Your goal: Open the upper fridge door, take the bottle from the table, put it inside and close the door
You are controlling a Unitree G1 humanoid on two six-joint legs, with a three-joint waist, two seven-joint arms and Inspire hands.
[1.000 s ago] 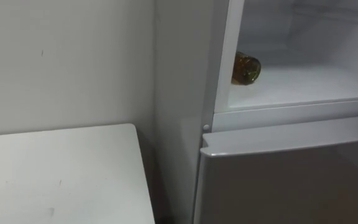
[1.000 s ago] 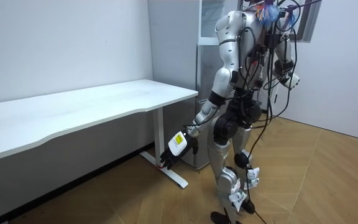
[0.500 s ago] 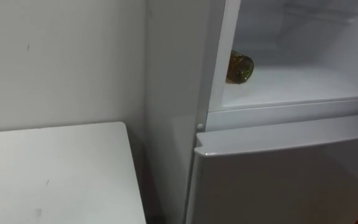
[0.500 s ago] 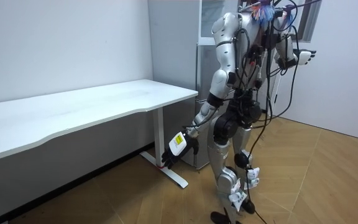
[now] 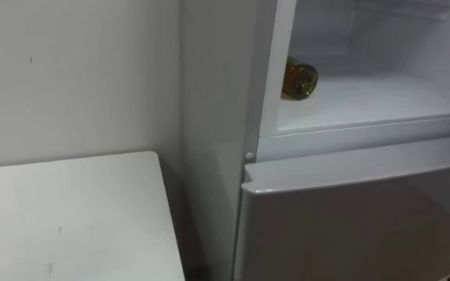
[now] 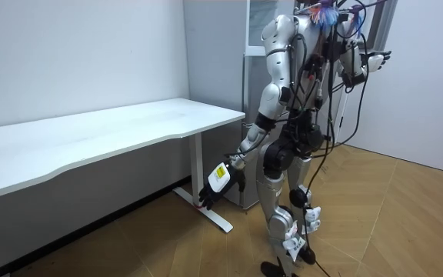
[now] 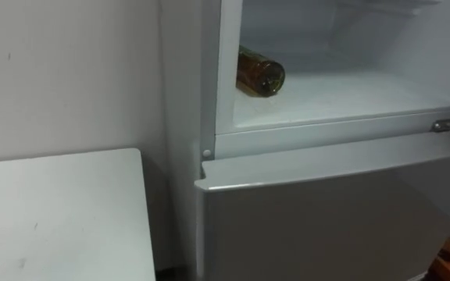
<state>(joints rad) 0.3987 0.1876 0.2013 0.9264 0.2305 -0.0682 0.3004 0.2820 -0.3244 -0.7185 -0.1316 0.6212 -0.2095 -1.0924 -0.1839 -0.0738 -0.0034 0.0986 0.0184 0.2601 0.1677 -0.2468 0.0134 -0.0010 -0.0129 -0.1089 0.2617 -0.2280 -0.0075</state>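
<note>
We stand facing the fridge, at the end of the white table (image 5: pixel 69 222), on a wooden floor (image 6: pixel 406 223).

Left hand (image 6: pixel 220 181) hangs low by the table leg (image 6: pixel 201 173), on the room view's left. It is open.

Right hand (image 6: pixel 369 60) is raised to about shoulder height on the room view's right, with fingers stretched out and nothing in it.

The table corner is near left in the eye views, with a narrow gap between it and the fridge side. A plain white wall (image 5: pixel 76 78) is behind it.

Lower fridge door (image 5: pixel 350 218) is closed, near right. A small metal fitting (image 7: pixel 448 125) sits at the right end of the sill above it.

The upper compartment is open to view, and its white shelf (image 5: pixel 366 101) is otherwise bare.

The green-brown glass bottle (image 5: pixel 299 78) lies on its side on that shelf, at the far left against the side wall, base towards us. Neither hand is touching it.
</note>
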